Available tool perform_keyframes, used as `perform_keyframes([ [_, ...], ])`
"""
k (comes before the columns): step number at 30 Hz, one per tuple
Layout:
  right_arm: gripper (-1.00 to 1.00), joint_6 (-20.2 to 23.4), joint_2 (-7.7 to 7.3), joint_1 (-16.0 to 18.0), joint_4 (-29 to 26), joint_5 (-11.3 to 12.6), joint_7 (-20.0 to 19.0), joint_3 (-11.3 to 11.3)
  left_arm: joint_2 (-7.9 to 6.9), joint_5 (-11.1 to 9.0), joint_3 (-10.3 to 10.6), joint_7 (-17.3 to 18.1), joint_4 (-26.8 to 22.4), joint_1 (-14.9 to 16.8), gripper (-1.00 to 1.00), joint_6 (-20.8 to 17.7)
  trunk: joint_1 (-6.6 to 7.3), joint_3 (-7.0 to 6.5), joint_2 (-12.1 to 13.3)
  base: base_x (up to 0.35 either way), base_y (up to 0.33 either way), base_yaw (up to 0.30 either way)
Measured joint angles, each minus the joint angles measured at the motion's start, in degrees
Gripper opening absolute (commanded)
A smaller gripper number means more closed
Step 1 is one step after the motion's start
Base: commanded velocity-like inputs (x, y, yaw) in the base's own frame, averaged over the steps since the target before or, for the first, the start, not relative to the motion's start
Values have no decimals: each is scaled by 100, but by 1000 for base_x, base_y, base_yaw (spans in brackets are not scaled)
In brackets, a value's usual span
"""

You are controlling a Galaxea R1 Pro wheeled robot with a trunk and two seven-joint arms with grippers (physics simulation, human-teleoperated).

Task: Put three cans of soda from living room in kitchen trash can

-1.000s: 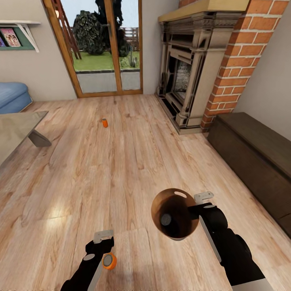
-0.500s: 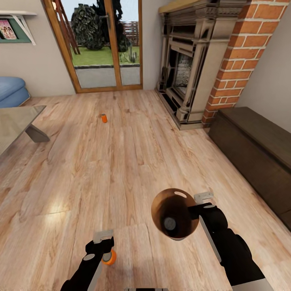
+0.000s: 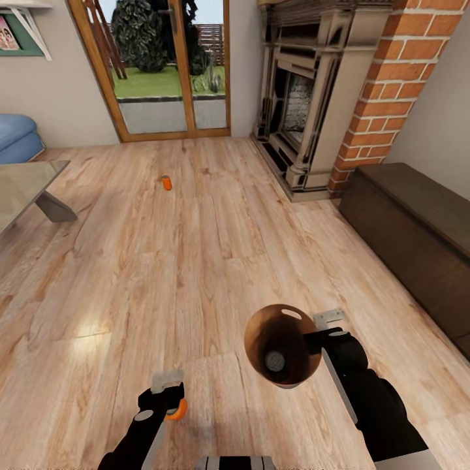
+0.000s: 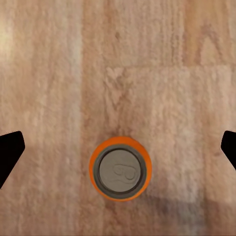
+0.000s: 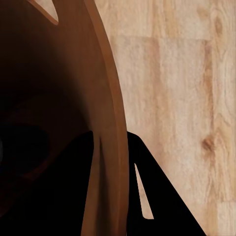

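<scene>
In the head view, my right gripper (image 3: 318, 334) is shut on the rim of the tash can (image 3: 281, 344), which it holds off the floor with the coppery inside facing up. One can of soda (image 3: 275, 360) lies at its bottom, grey top showing. In the right wrist view the bin's wall (image 5: 105, 113) sits pinched between the dark fingers (image 5: 147, 187). My left gripper (image 3: 166, 390) hangs open over a second orange can (image 3: 177, 410) standing upright on the floor. From the left wrist, that can (image 4: 120, 168) sits between widely spread fingertips (image 4: 10, 152). A third can (image 3: 167, 183) stands far ahead.
This is the living room, with a light wood plank floor. A glass coffee table (image 3: 26, 186) and blue sofa (image 3: 14, 138) are at the left. The brick fireplace (image 3: 313, 98) and a dark low cabinet (image 3: 411, 241) line the right. Glass doors (image 3: 163, 65) are ahead.
The whole view has shifted, so the camera moved. The near can now shows smaller and more tucked under my left gripper. The bin stays in my right gripper.
</scene>
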State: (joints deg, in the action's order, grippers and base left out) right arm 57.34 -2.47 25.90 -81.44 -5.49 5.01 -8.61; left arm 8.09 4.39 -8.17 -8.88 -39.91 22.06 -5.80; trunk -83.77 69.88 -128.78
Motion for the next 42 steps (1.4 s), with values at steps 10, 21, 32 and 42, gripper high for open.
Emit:
perform_keyframes([
  [10,-100,0,0,1,-1,-3,0,-1,0,1,8,0,0,0,100,0,-88,163,-162,0,0,0],
  [21,-100,0,0,1,0,-5,0,0,0,1,17,0,0,0,100,3,-88,264,-162,0,0,0],
  [32,-100,1,0,2,1,-27,0,0,0,1,18,0,0,0,100,2,-88,327,-162,166,0,0],
  [42,-100,0,0,1,2,-12,0,0,0,1,18,0,4,0,100,9,-88,362,-162,40,0,0],
])
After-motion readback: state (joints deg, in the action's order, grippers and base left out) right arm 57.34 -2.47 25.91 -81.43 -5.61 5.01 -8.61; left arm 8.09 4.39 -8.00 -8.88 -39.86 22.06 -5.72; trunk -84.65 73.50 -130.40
